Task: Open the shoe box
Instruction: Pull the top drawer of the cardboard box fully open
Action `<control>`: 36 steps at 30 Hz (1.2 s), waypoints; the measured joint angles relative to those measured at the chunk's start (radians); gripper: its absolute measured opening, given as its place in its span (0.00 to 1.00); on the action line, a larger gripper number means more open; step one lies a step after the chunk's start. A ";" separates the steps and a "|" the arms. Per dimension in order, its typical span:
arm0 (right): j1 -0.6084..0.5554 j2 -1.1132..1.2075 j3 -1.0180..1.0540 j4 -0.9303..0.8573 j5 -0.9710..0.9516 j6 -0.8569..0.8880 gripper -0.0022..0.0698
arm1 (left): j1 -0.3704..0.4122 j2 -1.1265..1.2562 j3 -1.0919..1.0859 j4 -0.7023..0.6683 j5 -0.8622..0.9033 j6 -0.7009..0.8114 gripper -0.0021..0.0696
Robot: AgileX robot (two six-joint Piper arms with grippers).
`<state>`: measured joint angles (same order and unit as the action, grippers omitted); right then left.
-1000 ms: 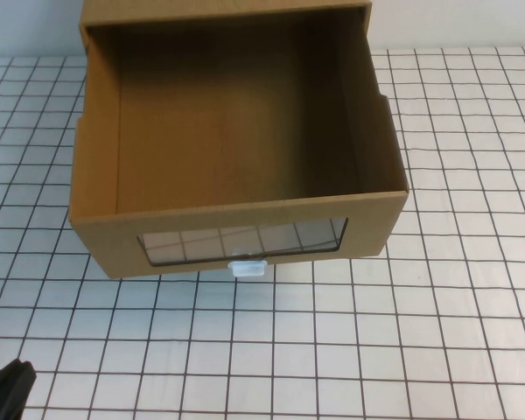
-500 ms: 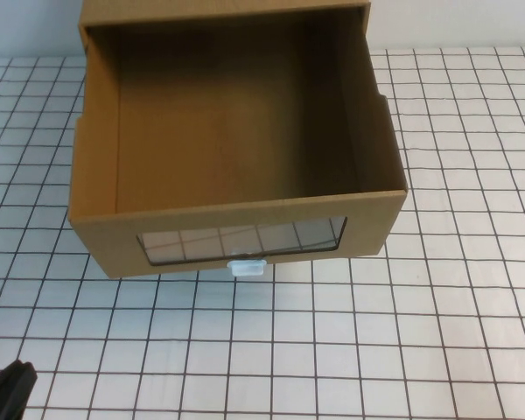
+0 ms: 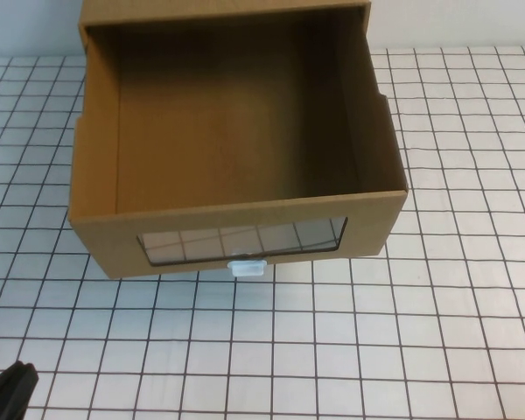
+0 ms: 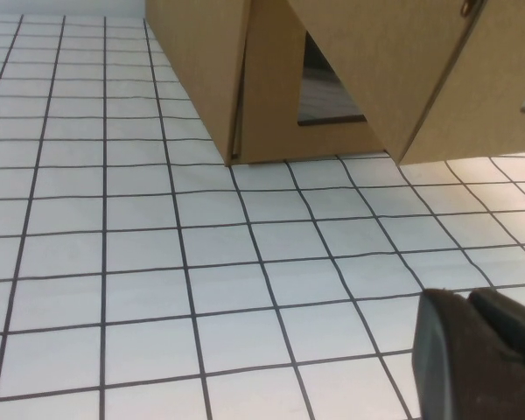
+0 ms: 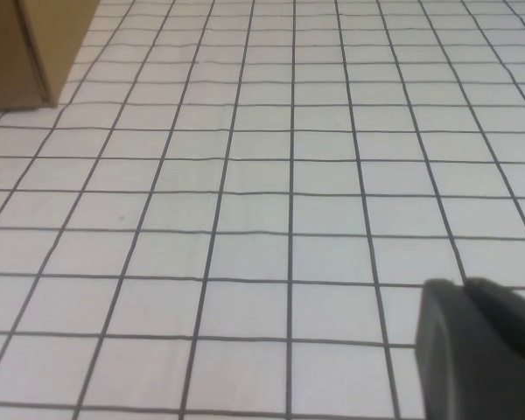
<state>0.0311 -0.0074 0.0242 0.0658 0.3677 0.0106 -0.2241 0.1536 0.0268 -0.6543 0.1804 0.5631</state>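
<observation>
Well, only the high view shows the brown cardboard shoe box (image 3: 236,131) open; wrist views show left tool (image 4: 469,302) and right tool (image 5: 464,289) closed, low over the gridded desk (image 3: 420,350).

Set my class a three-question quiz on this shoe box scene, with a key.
1. True or false: the shoe box stands pulled open, with nothing inside.
2. The white tab sits: A) under the clear window; B) on the box's back; C) loose on the table.
3. The left gripper sits shut at the table's near left corner. The right gripper, also shut, hovers over the grid, apart from the box. What do they hold?
Key: 1 true; 2 A; 3 nothing.
</observation>
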 joint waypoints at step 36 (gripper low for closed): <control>0.000 -0.002 0.000 0.002 0.011 0.000 0.01 | 0.143 -0.162 0.000 0.654 0.006 -0.499 0.03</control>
<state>0.0311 -0.0098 0.0242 0.0681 0.3783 0.0106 -0.0813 -0.0080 0.0268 0.0000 0.1863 0.0637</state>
